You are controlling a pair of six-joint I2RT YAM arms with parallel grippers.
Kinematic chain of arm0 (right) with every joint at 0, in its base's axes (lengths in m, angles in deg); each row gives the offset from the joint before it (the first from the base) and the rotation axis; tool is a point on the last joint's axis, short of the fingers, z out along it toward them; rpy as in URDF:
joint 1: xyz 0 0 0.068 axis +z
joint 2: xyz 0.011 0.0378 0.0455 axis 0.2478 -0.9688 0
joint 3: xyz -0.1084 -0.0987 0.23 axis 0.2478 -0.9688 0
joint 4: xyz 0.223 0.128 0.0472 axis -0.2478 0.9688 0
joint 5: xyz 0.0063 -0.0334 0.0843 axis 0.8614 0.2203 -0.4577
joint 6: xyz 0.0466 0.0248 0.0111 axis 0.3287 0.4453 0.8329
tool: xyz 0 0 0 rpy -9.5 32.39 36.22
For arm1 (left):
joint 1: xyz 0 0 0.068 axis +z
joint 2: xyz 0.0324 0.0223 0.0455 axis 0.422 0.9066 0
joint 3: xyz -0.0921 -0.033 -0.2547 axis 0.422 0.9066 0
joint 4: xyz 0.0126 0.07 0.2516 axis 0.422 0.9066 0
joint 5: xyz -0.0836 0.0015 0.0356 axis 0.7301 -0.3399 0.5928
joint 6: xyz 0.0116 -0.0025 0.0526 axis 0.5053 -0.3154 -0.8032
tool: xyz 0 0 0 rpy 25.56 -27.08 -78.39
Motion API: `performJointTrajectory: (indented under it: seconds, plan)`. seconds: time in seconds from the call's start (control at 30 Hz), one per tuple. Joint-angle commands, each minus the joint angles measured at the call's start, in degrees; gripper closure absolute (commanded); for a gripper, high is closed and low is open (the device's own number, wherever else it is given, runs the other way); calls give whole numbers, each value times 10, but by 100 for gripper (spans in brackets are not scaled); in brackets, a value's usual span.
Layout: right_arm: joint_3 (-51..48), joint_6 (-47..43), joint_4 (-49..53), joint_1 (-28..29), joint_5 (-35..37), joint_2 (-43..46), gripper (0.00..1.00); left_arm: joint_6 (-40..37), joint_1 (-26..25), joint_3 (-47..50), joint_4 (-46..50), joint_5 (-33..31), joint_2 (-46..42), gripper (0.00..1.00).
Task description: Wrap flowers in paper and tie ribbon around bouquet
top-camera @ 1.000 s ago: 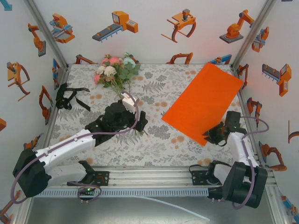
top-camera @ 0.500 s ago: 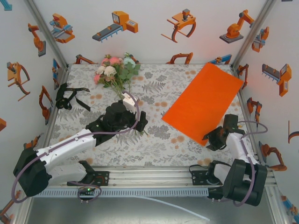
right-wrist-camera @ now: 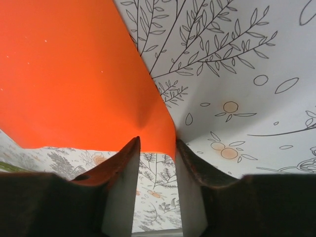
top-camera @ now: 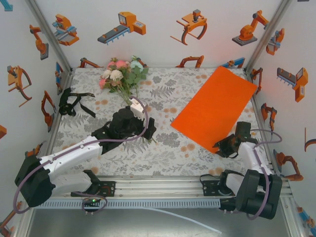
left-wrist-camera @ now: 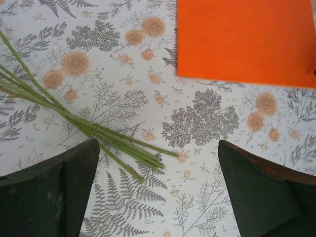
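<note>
Down at the near right, the right gripper [right-wrist-camera: 157,143] straddles the nearest corner of the paper [right-wrist-camera: 74,74], narrowly parted — seemingly not yet clamped — the sheet stretching away; the left gripper [left-wrist-camera: 158,145] hangs spread over the stem ends of the flowers [left-wrist-camera: 98,131].

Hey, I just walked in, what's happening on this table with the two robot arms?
The left gripper hovers, jaws wide open, over the stem ends of the flowers, touching nothing. The right gripper has its jaws either side of the near corner of the orange paper, which curls up there, a gap showing between them. The black ribbon lies untouched at the table's left edge. Nothing is wrapped yet.
</note>
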Motion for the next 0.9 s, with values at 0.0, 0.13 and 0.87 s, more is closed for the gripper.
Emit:
performJointTrajectory:
  seconds: [0.0, 0.13, 0.87]
  plan:
    - [-7, 19, -8, 4, 8, 16, 74, 6, -4, -14, -6, -6, 6, 3]
    - [-6, 19, -10, 4, 3, 15, 87, 7, -5, -15, -6, -5, 9, 3]
    - [289, -131, 146, 186, 126, -13, 100, -114, -17, 7, -270, 246, 121, 2]
